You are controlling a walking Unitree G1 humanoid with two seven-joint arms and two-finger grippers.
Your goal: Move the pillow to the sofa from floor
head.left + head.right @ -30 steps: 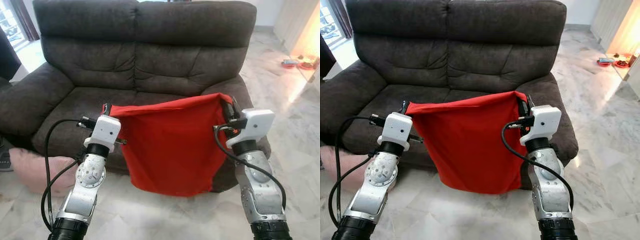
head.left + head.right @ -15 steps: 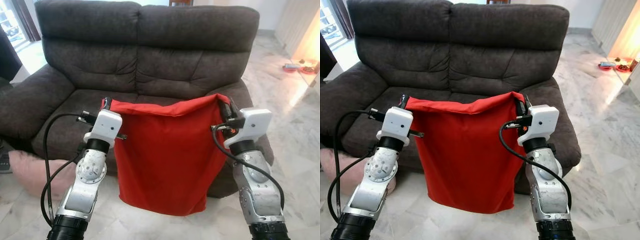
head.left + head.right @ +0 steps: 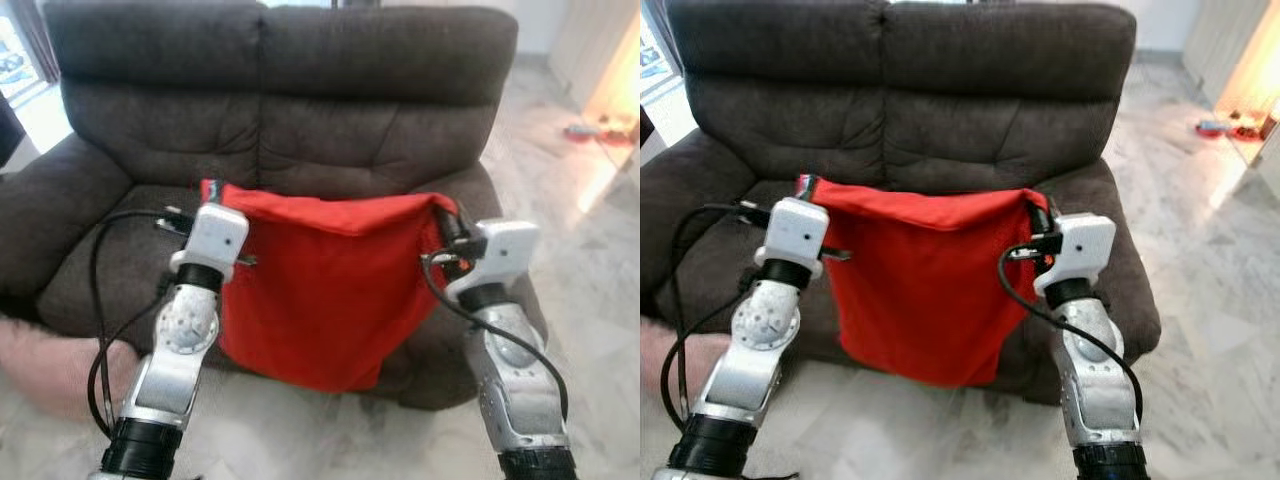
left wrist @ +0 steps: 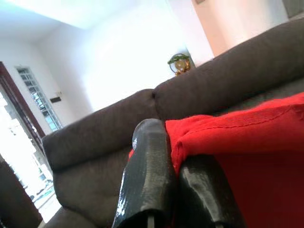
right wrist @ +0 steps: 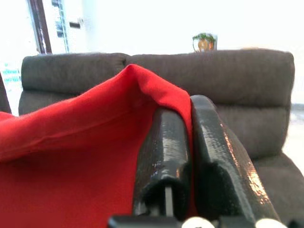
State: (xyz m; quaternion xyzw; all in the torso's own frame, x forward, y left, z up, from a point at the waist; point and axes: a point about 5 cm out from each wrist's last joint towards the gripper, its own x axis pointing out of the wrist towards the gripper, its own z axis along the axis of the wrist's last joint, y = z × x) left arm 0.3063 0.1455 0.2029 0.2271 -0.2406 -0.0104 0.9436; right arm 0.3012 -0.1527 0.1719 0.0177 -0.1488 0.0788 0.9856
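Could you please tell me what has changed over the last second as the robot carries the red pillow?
The red pillow has come up and forward: its lower edge, down by the floor before, now hangs in front of the sofa seat. The view has shifted too, so part of that is camera motion. Unchanged: the left hand and right hand stay clamped on its top corners, and the pink cushion remains on the floor.
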